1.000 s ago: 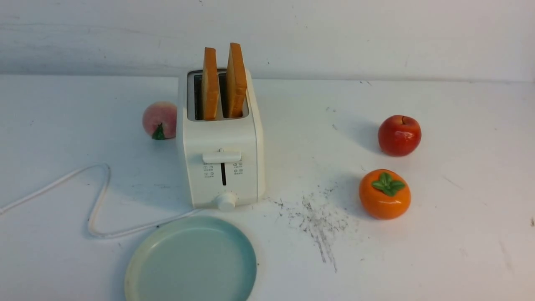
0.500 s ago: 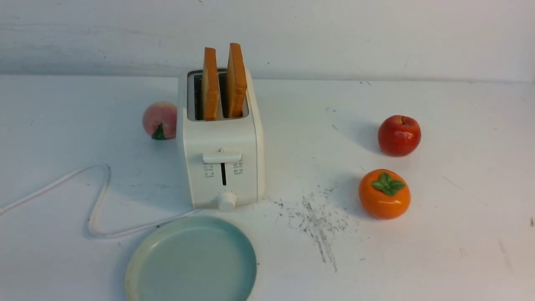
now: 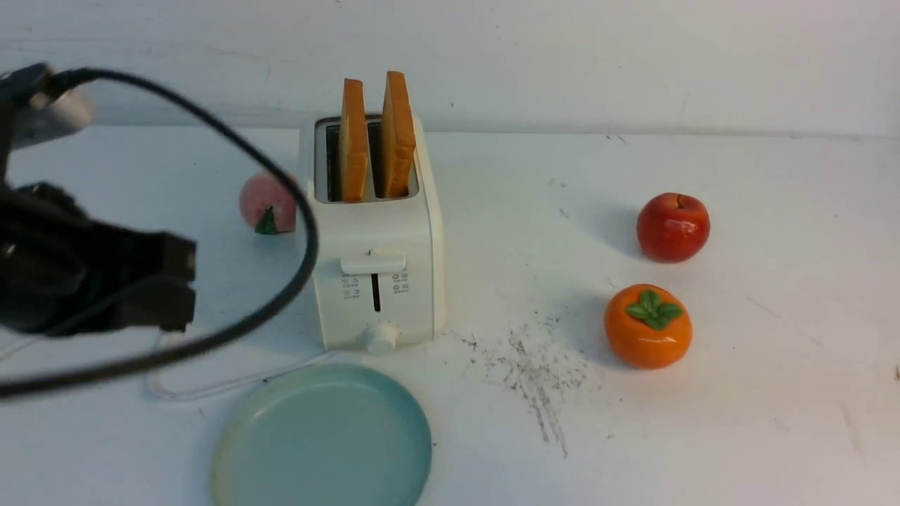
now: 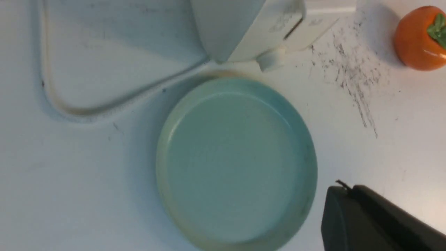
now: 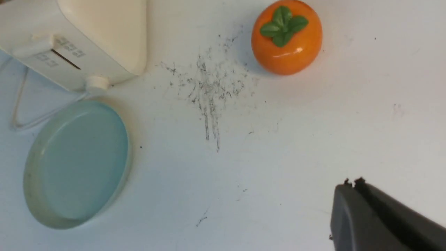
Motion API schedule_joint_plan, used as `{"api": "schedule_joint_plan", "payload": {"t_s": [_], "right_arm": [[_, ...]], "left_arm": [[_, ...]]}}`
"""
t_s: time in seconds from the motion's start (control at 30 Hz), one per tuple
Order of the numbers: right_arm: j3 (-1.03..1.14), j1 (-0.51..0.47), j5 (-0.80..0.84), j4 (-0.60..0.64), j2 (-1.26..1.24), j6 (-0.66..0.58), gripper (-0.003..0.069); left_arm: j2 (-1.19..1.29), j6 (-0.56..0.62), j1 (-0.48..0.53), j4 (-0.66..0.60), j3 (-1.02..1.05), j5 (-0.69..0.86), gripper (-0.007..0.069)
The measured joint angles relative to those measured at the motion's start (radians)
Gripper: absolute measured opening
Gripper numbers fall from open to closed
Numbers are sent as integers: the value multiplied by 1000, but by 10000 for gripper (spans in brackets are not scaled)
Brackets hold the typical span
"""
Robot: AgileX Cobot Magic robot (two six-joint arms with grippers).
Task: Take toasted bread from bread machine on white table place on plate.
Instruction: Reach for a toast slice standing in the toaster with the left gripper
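Observation:
Two slices of toasted bread (image 3: 354,140) (image 3: 398,133) stand upright in the slots of the cream bread machine (image 3: 376,281) on the white table (image 3: 738,422). The pale blue-green plate (image 3: 323,443) lies bare just in front of it. My left arm (image 3: 98,281) reaches in from the left, short of the bread machine. The left wrist view has my left gripper (image 4: 350,190) shut and empty beside the plate (image 4: 163,167). In the right wrist view my right gripper (image 5: 352,184) is shut and empty over bare table, well away from the plate (image 5: 31,188).
A peach (image 3: 267,202) sits left of the bread machine, partly behind my arm's black cable (image 3: 299,211). A red apple (image 3: 673,228) and an orange persimmon (image 3: 647,326) lie to the right. The white cord (image 3: 211,385) loops front left. Dark scratch marks (image 3: 538,372) mark the table.
My left arm and its black cable have come into the front view from the left. The bread, bread machine, plate and fruit have not moved.

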Motion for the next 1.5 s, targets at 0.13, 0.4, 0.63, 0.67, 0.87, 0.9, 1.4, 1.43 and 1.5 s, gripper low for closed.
{"api": "schedule_joint_plan", "payload": {"t_s": [0.13, 0.4, 0.63, 0.67, 0.87, 0.9, 1.4, 1.43, 1.5], "right_arm": [[0, 0, -26, -1, -1, -31, -13], [0, 0, -48, -1, -1, -34, -9], [0, 0, -51, 3, -1, -38, -5], [0, 0, -51, 3, -1, -38, -4], [0, 0, -58, 3, -1, -38, -1], [0, 0, -61, 4, -1, -38, 0], [0, 0, -72, 20, -1, -42, 11], [0, 0, -72, 20, -1, -42, 12], [0, 0, -73, 21, -1, -43, 12]], "left_arm": [[205, 26, -67, 44, -250, -2, -14], [496, -31, -130, 173, -579, -13, 6], [645, -38, -130, 176, -659, -140, 279], [659, -39, -131, 172, -659, -159, 330], [728, -39, -131, 190, -661, -234, 479], [738, -39, -131, 201, -661, -241, 477], [651, -39, -131, 289, -664, -225, 70], [619, -39, -131, 288, -664, -220, 70], [568, -39, -131, 287, -666, -210, 70]]}}
